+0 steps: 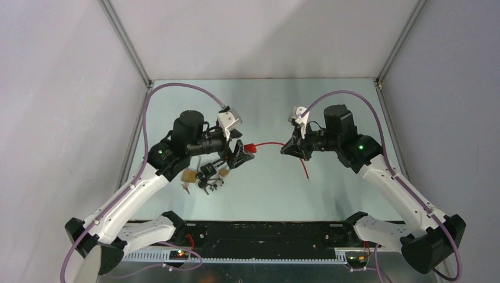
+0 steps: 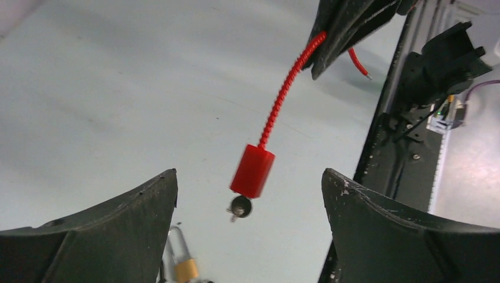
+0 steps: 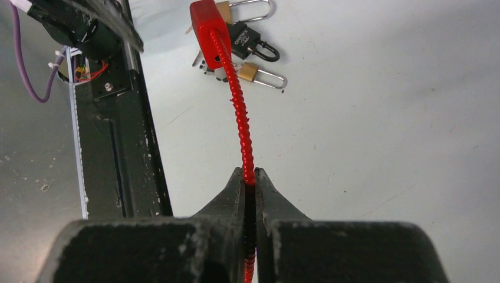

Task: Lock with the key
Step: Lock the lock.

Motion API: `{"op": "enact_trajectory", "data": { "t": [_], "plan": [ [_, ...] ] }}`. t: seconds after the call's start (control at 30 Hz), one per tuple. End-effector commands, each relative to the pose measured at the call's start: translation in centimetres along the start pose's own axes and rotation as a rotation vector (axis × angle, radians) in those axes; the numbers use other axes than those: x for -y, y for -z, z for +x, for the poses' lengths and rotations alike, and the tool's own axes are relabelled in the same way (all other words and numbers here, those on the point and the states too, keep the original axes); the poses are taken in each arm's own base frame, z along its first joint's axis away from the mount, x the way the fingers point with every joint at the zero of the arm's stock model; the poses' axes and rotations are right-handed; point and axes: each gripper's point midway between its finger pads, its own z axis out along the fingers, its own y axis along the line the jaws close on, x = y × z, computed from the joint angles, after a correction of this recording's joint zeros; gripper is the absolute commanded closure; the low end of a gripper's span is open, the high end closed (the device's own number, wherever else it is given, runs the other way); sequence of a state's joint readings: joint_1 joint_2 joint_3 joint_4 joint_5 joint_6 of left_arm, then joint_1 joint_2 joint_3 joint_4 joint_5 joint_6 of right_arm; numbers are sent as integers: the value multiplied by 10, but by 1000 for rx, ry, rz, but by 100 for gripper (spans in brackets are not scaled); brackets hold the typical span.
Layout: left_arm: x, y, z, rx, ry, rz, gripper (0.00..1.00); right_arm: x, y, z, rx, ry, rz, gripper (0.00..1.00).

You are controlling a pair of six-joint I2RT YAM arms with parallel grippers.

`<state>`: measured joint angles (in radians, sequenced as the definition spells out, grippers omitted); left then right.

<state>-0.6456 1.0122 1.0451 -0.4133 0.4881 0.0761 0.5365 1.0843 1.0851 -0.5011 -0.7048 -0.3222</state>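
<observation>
- Pale grey-green counter (image 1: pixel 330 188), grey walls on three sides, black rail (image 1: pixel 247 233) along the near edge.
- Right pincer (image 3: pixel 250 177): jaws together, clamped on the red ribbed cable (image 3: pixel 239 112). The cable runs from the tips to the red lock body (image 3: pixel 207 23), which is held clear of the counter.
- Left pincer (image 2: pixel 249 174): jaws wide apart, one finger (image 2: pixel 118 218) on either side of the lock body, neither touching it.
- Left wrist view only: a small dark key (image 2: pixel 240 206) sits in the lock body's lower end.
- Right wrist view: loose locks on the counter beyond the lock body, a black padlock (image 3: pixel 247 42) and a brass padlock (image 3: pixel 250 72); another brass one is partly hidden.
- Top view: both arms reach inward, elbows out, pincers facing each other mid-counter. The cable's free tail trails from the right pincer toward the near edge.
- Writing: white lettering on the black padlock, too small to read.
</observation>
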Motion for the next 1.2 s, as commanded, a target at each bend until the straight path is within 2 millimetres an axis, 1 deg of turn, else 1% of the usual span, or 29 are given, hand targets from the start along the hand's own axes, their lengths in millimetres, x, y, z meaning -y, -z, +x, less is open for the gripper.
{"op": "enact_trajectory", "data": {
  "t": [0.0, 0.1, 0.13, 0.27, 0.33, 0.37, 0.43, 0.47, 0.7, 0.87, 1.03, 1.1, 1.17],
  "plan": [
    [-9, 15, -12, -43, -155, -37, 4, -8, 10, -20, 32, 89, -6, 100],
    [-7, 15, -6, -90, -199, -3, 2, -13, 10, -20, 32, 98, -21, 100],
    [-4, 15, -1, -117, -195, 17, 2, -15, 10, -20, 31, 101, -27, 100],
    [12, 11, 10, -147, -183, 137, 3, -21, 9, -21, 31, 107, -49, 100],
    [23, 7, 15, -149, -161, 211, 9, -23, 9, -22, 32, 111, -55, 100],
    [25, 5, 17, -156, -149, 227, 15, -23, 9, -23, 35, 114, -55, 100],
    [30, 1, 20, -161, -131, 269, 21, -25, 9, -24, 38, 116, -61, 100],
    [33, 1, 20, -160, -124, 288, 22, -27, 9, -25, 40, 118, -68, 100],
    [32, -7, 23, -179, -99, 312, 33, -29, 7, -26, 36, 118, -77, 100],
    [33, -9, 25, -183, -94, 325, 49, -31, 7, -27, 39, 122, -81, 100],
    [34, -8, 23, -179, -98, 327, 58, -32, 7, -27, 39, 126, -83, 100],
    [34, -7, 22, -175, -101, 327, 64, -32, 7, -27, 39, 127, -83, 100],
    [34, -7, 22, -174, -102, 326, 79, -31, 7, -26, 37, 124, -80, 100]
  ]
}}
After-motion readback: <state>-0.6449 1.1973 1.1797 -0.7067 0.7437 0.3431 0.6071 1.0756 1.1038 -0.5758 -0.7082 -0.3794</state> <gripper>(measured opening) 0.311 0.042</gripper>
